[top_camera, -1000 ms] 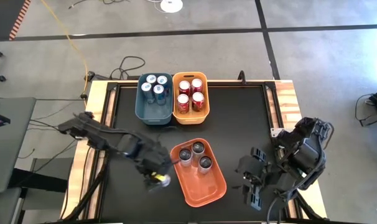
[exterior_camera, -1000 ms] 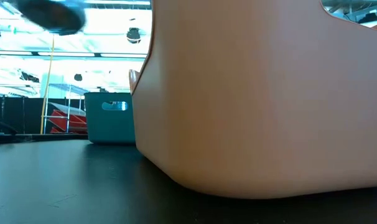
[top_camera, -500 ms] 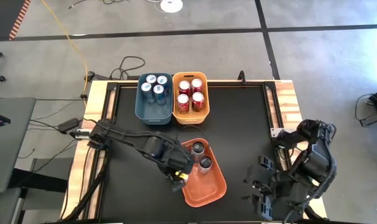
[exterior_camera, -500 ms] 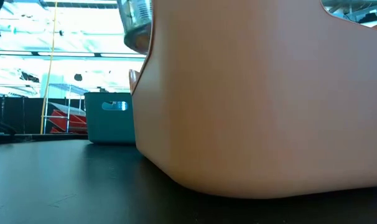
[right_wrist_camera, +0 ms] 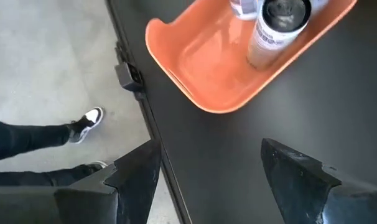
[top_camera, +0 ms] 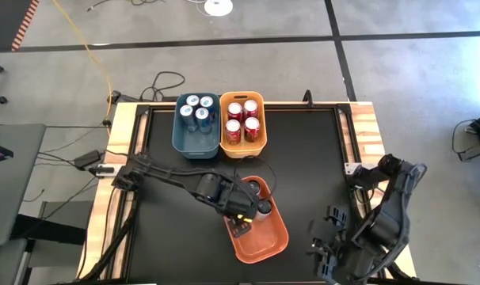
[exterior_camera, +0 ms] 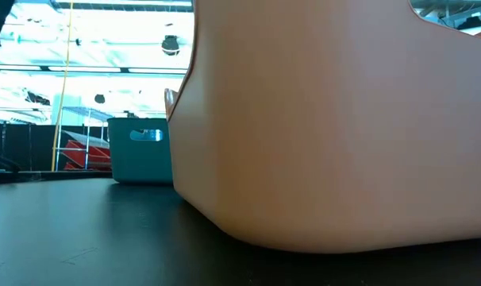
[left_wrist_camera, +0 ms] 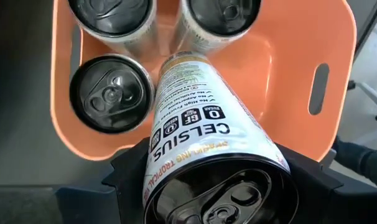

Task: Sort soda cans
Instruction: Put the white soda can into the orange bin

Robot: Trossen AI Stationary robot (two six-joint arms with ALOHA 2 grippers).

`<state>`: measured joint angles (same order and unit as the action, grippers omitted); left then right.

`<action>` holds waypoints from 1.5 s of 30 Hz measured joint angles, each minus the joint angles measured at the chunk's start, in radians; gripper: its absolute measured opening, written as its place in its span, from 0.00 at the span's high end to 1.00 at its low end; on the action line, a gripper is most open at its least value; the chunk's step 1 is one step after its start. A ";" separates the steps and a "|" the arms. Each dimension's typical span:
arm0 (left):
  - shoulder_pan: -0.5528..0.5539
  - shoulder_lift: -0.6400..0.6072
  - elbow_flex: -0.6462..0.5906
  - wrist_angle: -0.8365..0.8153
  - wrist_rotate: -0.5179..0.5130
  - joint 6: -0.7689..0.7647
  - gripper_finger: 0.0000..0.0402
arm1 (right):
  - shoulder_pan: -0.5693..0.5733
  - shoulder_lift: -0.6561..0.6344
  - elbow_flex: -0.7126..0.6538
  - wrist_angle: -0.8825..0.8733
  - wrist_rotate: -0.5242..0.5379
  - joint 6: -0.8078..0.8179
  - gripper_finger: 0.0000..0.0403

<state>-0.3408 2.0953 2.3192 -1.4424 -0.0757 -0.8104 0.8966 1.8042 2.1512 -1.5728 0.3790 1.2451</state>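
Black tabletop (top_camera: 303, 158): orange bin (top_camera: 276, 237) is the landmark. Right gripper (right_wrist_camera: 207, 168) waits beside it, fingers spread, nothing held. Left gripper (top_camera: 240, 226) hangs over the bin, clenched on a Celsius can (left_wrist_camera: 201, 130) tilted just beside three upright dark-topped cans (left_wrist_camera: 111, 93) inside.
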 joint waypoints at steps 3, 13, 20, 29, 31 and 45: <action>0.001 0.017 0.000 0.011 -0.003 -0.001 0.36 | 0.000 0.000 -0.033 0.002 0.002 0.027 0.28; -0.005 0.086 0.000 0.002 0.046 0.021 0.36 | 0.022 0.000 -0.043 0.003 0.016 0.065 0.28; -0.002 0.114 0.000 -0.036 0.043 0.022 0.36 | 0.012 0.000 -0.043 0.004 0.018 0.067 0.28; 0.002 0.137 0.000 -0.017 0.036 0.023 0.30 | 0.011 0.000 -0.043 0.016 0.020 0.075 0.28; 0.004 0.145 0.000 -0.001 0.037 0.032 0.29 | 0.011 0.000 -0.043 0.016 0.020 0.076 0.28; 0.007 0.150 0.000 0.060 0.044 0.050 0.27 | 0.011 0.000 -0.043 0.016 0.024 0.086 0.28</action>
<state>-0.3340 2.2448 2.3192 -1.3823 -0.0319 -0.7607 0.9073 1.8042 2.1086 -1.5571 0.4026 1.3314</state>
